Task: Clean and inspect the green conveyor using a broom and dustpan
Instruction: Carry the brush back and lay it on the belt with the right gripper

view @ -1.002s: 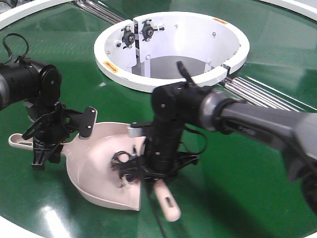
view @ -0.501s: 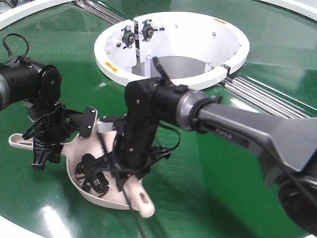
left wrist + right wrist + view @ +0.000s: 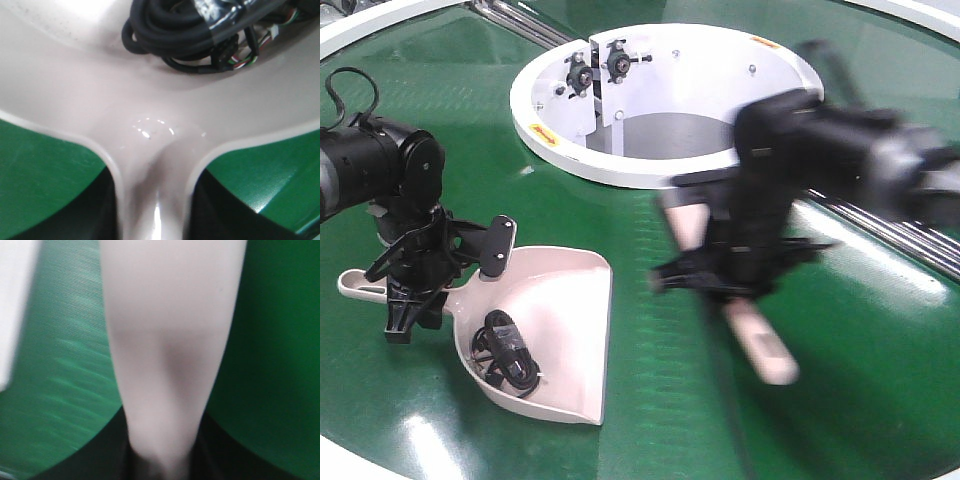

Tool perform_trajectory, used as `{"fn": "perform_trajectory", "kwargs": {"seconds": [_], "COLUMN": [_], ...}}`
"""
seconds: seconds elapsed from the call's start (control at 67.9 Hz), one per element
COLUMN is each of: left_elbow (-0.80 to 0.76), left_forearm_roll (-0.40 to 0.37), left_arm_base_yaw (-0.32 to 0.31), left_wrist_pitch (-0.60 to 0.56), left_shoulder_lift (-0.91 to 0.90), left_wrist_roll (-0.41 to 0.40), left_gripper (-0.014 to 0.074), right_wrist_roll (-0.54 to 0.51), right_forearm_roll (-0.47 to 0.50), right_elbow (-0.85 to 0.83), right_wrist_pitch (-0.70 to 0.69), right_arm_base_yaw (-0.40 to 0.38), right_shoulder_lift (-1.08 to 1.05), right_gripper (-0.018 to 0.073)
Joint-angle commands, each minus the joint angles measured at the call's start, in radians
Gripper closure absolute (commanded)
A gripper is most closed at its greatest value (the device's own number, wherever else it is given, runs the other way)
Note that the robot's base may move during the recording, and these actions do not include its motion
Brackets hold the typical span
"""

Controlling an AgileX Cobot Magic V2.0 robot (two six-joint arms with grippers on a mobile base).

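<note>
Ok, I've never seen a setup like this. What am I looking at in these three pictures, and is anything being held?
This is a two-armed robot working over a green conveyor. The wide picture is taken from the front; the other two come from cameras on the wrists. The left gripper is shut on the handle of a dustpan resting on the belt, with a bundle of black cable lying in it; the left wrist view shows that close up. The right gripper, blurred, holds a broom, seen as a pale shape in its wrist view. Behind is a large white ring.
</note>
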Motion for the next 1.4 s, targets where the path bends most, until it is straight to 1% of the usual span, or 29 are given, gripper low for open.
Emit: {"fn": "perform_trajectory", "kwargs": {"seconds": [0.0, 0.103, 0.206, 0.324, 0.383, 0.545, 0.634, 0.84, 1.002, 1.179, 1.385], "left_elbow": [-0.026, -0.026, -0.026, -0.026, -0.026, -0.026, -0.026, -0.026, -0.026, -0.026, -0.026], "left_forearm_roll": [-0.004, -0.004, -0.004, -0.004, -0.004, -0.004, -0.004, -0.004, -0.004, -0.004, -0.006], "left_arm_base_yaw": [-0.009, -0.009, -0.009, -0.009, -0.009, -0.009, -0.009, -0.009, -0.009, -0.009, -0.009], "left_wrist_pitch": [0.015, 0.015, 0.015, 0.015, 0.014, 0.015, 0.015, 0.015, 0.015, 0.015, 0.017], "left_shoulder_lift": [-0.05, -0.05, -0.05, -0.05, -0.05, -0.05, -0.05, -0.05, -0.05, -0.05, -0.05], "left_wrist_roll": [0.003, 0.003, 0.003, 0.003, 0.003, 0.003, 0.003, 0.003, 0.003, 0.003, 0.003], "left_gripper": [0.0603, 0.0603, 0.0603, 0.0603, 0.0604, 0.0604, 0.0604, 0.0604, 0.0604, 0.0604, 0.0604], "right_wrist_roll": [-0.046, -0.101, -0.171, -0.241, -0.252, -0.251, -0.251, -0.253, -0.256, -0.257, -0.256], "right_forearm_roll": [-0.006, 0.012, 0.016, 0.019, 0.02, 0.037, 0.043, 0.04, 0.041, 0.038, 0.037], "right_elbow": [0.074, 0.157, 0.216, 0.258, 0.277, 0.317, 0.317, 0.317, 0.317, 0.317, 0.317], "right_wrist_pitch": [-0.039, -0.058, -0.05, -0.014, -0.021, -0.089, -0.104, -0.077, -0.084, -0.046, -0.064], "right_arm_base_yaw": [-0.089, -0.184, -0.249, -0.294, -0.308, -0.316, -0.316, -0.316, -0.316, -0.316, -0.316], "right_shoulder_lift": [-0.136, -0.198, -0.231, -0.235, -0.235, -0.235, -0.234, -0.232, -0.228, -0.176, -0.143], "right_gripper": [0.0561, 0.0561, 0.0561, 0.0561, 0.0561, 0.0561, 0.0561, 0.0561, 0.0561, 0.0561, 0.0557]}}
